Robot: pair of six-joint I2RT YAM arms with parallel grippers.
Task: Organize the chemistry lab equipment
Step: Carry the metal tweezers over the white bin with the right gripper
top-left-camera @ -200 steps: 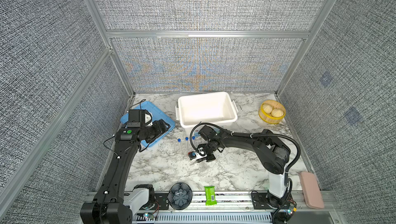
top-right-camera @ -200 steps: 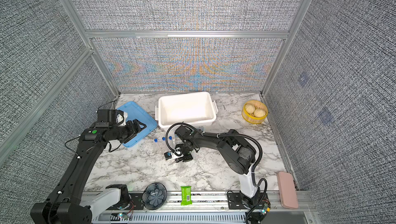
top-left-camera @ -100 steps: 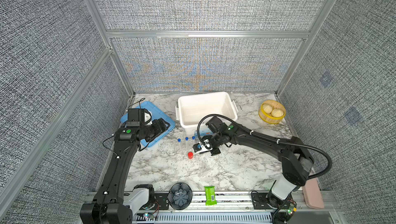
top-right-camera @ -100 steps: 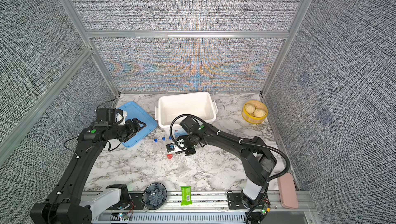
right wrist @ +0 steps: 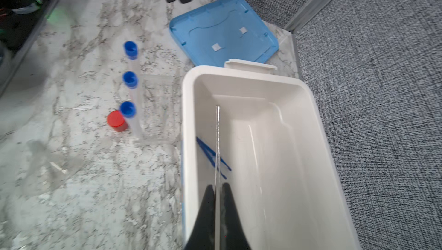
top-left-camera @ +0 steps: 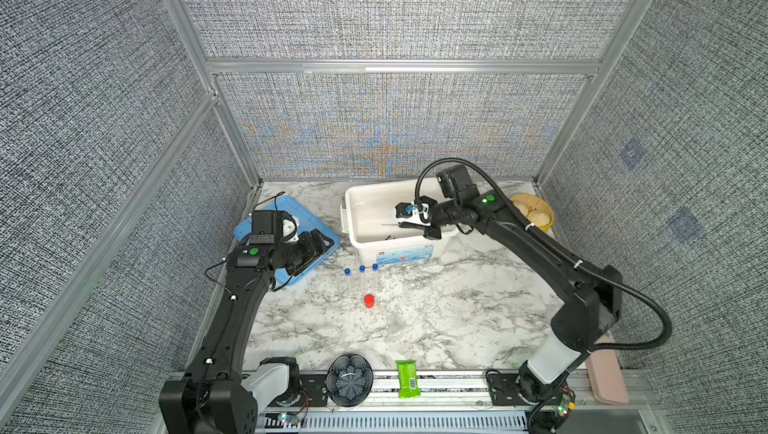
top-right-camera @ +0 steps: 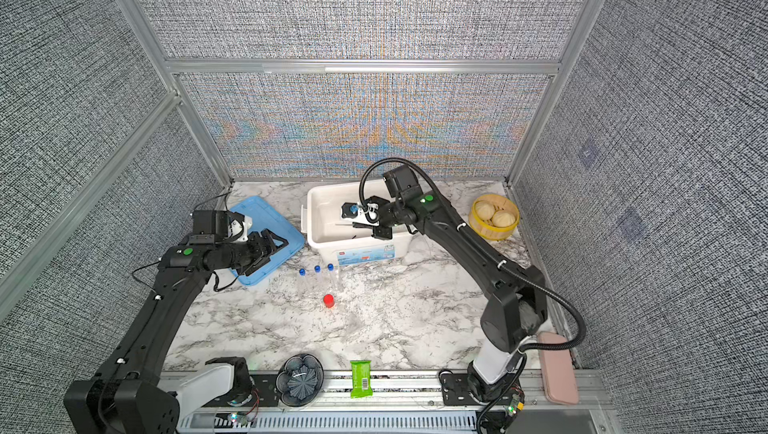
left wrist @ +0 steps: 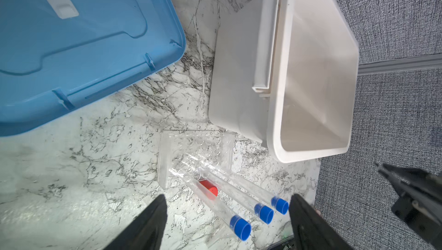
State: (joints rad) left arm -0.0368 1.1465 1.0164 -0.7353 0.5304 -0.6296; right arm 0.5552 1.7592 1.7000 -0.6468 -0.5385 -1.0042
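right hand (right wrist: 217,187): pinching silver tweezers (right wrist: 217,136), thin, straight, shiny | left hand (left wrist: 227,197): spread wide

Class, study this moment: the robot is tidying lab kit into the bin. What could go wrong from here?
1. The right gripper pinches the silver tweezers by one end only, above the bin; they might swing or drop onto the blue tweezers lying inside.
2. The three tubes stand close together in a clear rack, with the red vial right beside; the open left gripper, reaching for one, could topple its neighbours.
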